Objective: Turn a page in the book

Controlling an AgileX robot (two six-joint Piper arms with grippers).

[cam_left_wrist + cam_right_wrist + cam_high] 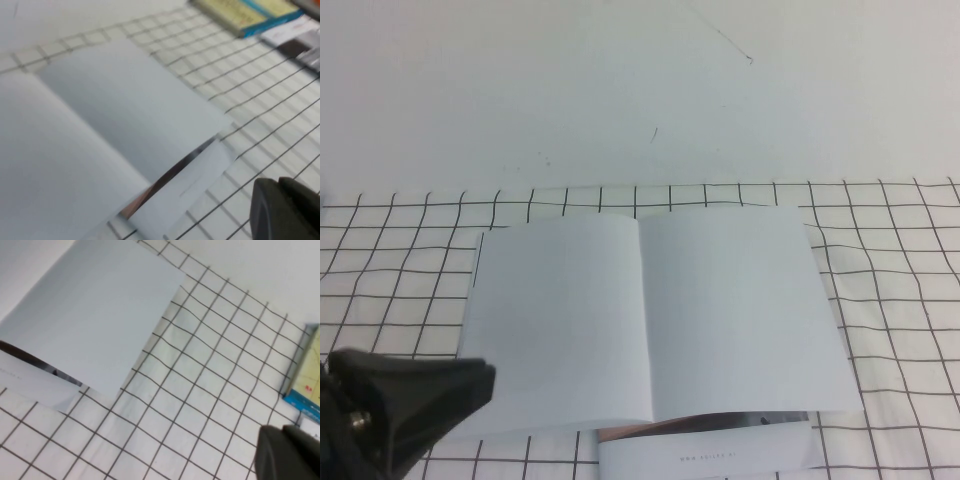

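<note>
The book (650, 320) is seen lying open on the worktop (620, 90), on a white cloth with a black grid (900, 300). Two blank white pages are shown, meeting at a fold that runs down the middle in the high view. The right-hand page (735, 310) is seen blank side up, its near edge raised slightly off what lies beneath it. Under that near edge a dark printed strip is glimpsed, and below it a white strip with small grey lettering (705, 455) sticks out toward the robot's side.

The left gripper (390, 405) is found at the near left corner of the high view, a black body just beside the near left corner of the book; it is held well above the paper, not touching it. Its jaws are pressed together, though only one dark block (285, 210) is shown in its own wrist view.

The right gripper (290, 452) is not shown in the high view. In the right wrist view it is seen as a dark shape above the grid cloth, well apart from the page (95, 315), with its jaws pressed together and nothing between them.

A yellow box with a blue edge (310, 375) is seen on the cloth, off to the side of the book.
</note>
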